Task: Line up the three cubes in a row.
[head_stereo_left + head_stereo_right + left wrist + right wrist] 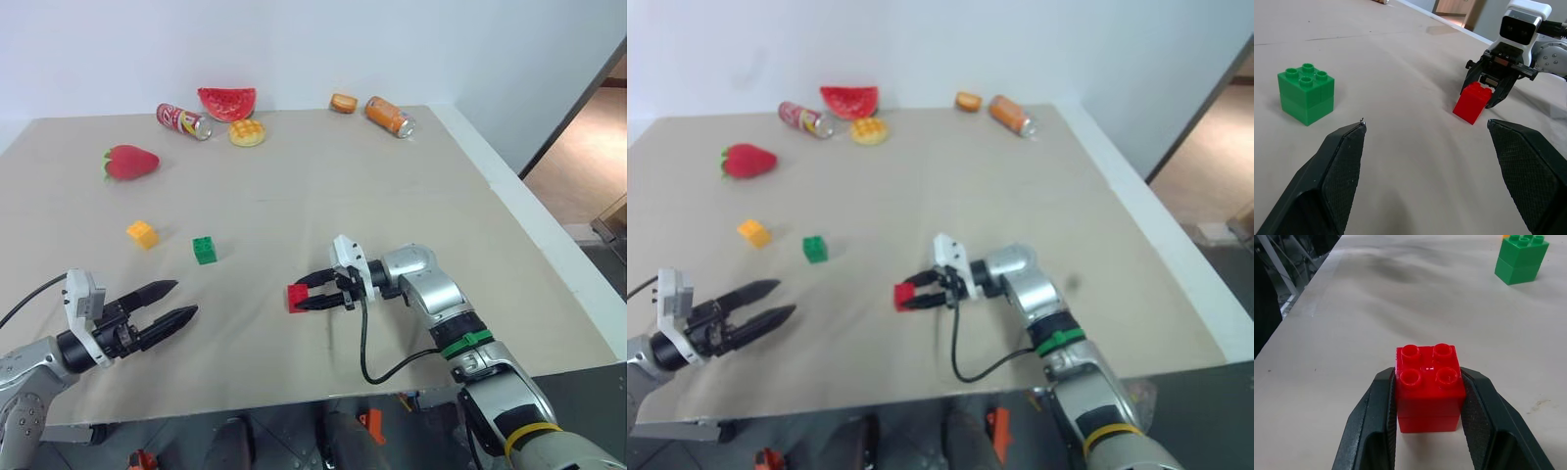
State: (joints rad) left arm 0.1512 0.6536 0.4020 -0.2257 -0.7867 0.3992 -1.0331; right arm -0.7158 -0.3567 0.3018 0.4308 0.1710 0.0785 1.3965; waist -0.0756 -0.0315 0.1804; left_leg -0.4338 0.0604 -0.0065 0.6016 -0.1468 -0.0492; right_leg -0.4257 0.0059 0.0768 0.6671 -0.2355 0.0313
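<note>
The right tool (306,292) clasped the red cube (1428,387) between its two black fingers, one pressed against each side, the brick sitting upright with its four round studs facing up and its base at the surface of the beige worktop (411,186), near the front edge. The green cube (204,250), also a studded toy brick made of two stacked layers, stood alone on the worktop to the left of the red one and farther back, with the yellow-orange cube (142,234) near it on its left side, the two apart. The left tool (181,302) hung low over the front left of the worktop with its fingers spread wide and nothing between them, pointing toward the red cube.
</note>
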